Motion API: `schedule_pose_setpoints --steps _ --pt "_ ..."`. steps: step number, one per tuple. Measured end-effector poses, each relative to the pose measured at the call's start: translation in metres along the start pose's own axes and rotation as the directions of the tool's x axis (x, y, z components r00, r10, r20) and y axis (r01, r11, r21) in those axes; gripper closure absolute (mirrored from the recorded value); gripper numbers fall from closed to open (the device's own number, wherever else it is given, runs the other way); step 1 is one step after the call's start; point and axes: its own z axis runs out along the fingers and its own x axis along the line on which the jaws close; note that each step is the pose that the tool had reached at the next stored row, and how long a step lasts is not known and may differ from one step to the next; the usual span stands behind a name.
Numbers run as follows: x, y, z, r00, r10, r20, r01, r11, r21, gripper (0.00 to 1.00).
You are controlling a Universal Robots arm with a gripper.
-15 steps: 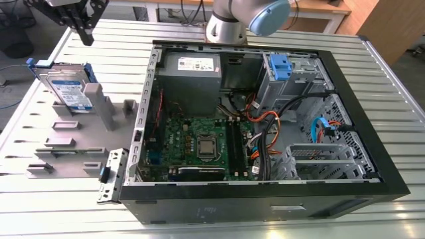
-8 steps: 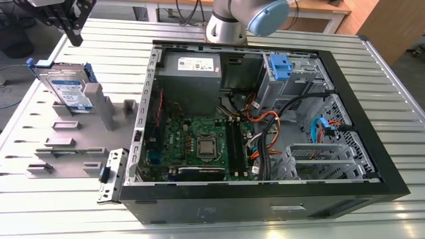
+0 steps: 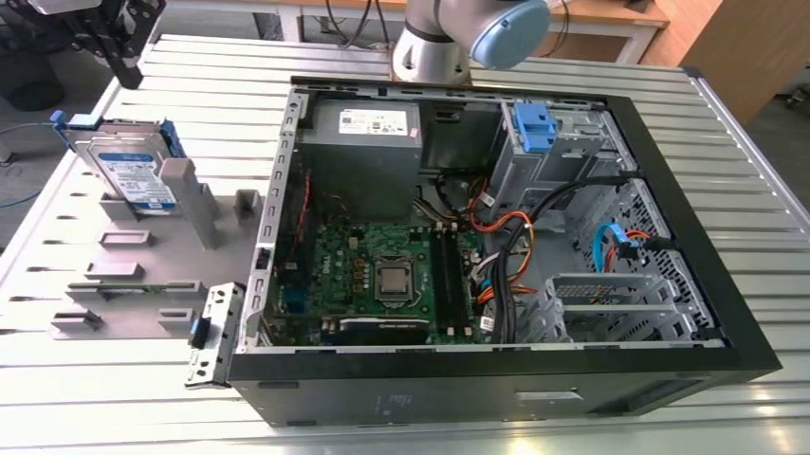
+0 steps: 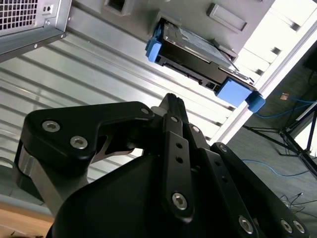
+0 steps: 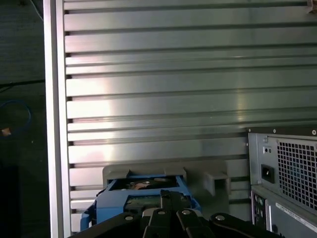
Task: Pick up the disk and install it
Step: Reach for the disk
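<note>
The disk, a silver drive with a white-and-blue label in a blue carrier frame, stands on edge in a grey holder at the exterior view's left, outside the computer case. The black gripper hangs above and behind it, apart from it. In the second wrist view the fingertips are pressed together with nothing between them, a short way from the disk. In the first wrist view the gripper sits just over the disk's blue frame.
The open computer case lies on the slatted metal table, with a motherboard, a grey power supply, a blue bracket and loose cables inside. The arm's base stands behind the case. Grey fixture blocks sit near the holder.
</note>
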Motion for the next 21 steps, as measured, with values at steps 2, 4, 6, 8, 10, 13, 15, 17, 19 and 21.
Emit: schedule_pose_setpoints --steps 2,4,6,8,10,13,15,17,19,21 --pt "0.0027 -0.0003 0.0005 1.0000 0.000 0.0000 0.000 1.0000 0.0005 0.89" --pt "0.0046 -0.0005 0.0010 1.0000 0.000 0.0002 0.000 1.0000 0.0015 0.89" --pt "0.0046 -0.0005 0.0010 1.0000 0.000 0.0002 0.000 1.0000 0.0016 0.89" --pt "0.0047 -0.0005 0.0009 1.0000 0.000 0.0000 0.000 1.0000 0.0018 0.89" --pt "0.0049 -0.0012 0.0009 1.0000 0.000 -0.0001 0.000 1.0000 0.0019 0.89" --pt "0.0055 -0.0050 0.0009 1.0000 0.000 0.0000 0.000 1.0000 0.0019 0.89" --pt "0.0060 -0.0086 0.0011 1.0000 0.000 0.0001 0.000 1.0000 0.0018 0.89" --pt "0.0066 -0.0128 0.0013 1.0000 0.000 0.0002 0.000 1.0000 0.0019 0.89" --pt "0.0074 -0.0172 0.0013 1.0000 0.000 0.0001 0.000 1.0000 0.0025 0.89" --pt "0.0083 -0.0218 0.0013 1.0000 0.000 0.0001 0.000 1.0000 0.0032 0.89"
